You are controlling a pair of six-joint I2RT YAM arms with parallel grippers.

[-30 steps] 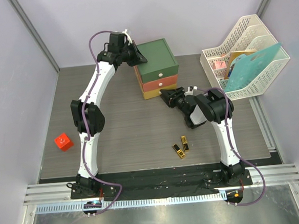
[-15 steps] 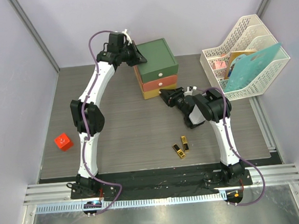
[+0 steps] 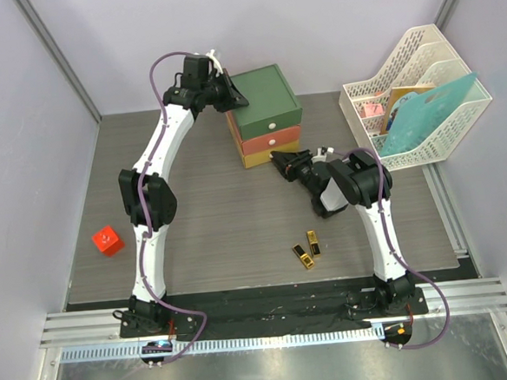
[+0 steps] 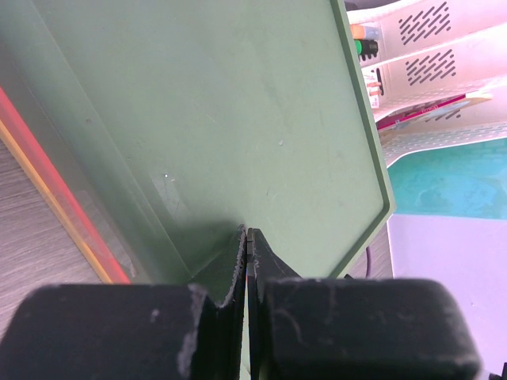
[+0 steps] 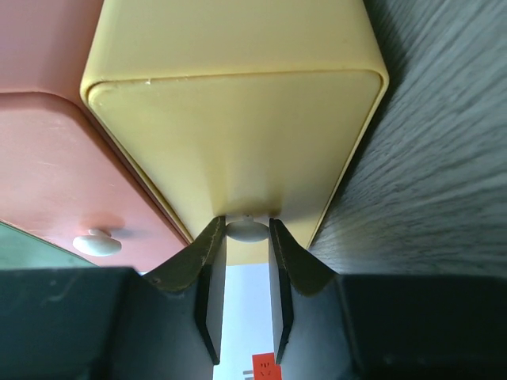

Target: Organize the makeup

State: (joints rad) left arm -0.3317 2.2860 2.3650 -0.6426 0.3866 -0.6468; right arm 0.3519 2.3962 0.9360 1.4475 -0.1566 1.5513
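Two gold-black lipsticks [image 3: 303,255] [image 3: 313,242] of the makeup lie side by side on the table, in front of the right arm. The green-orange-yellow drawer box [image 3: 266,111] stands at the back centre. My right gripper [image 3: 279,164] is at the box's bottom drawer. In the right wrist view its fingers [image 5: 207,245] pinch the white knob [image 5: 247,230] of the yellow drawer [image 5: 238,134] from both sides. My left gripper [image 3: 237,97] is shut and empty, its tips [image 4: 247,233] against the near-left edge of the green lid [image 4: 238,103].
A small red cube [image 3: 107,241] sits near the table's left edge. A white file rack [image 3: 416,92] holding a teal folder and papers stands at the back right. The orange drawer [image 5: 47,158] above the yellow one has its own white knob [image 5: 97,244].
The right gripper's fingers have narrowed onto the yellow drawer's knob and edged slightly toward the box. The left arm and the lipsticks have not moved.
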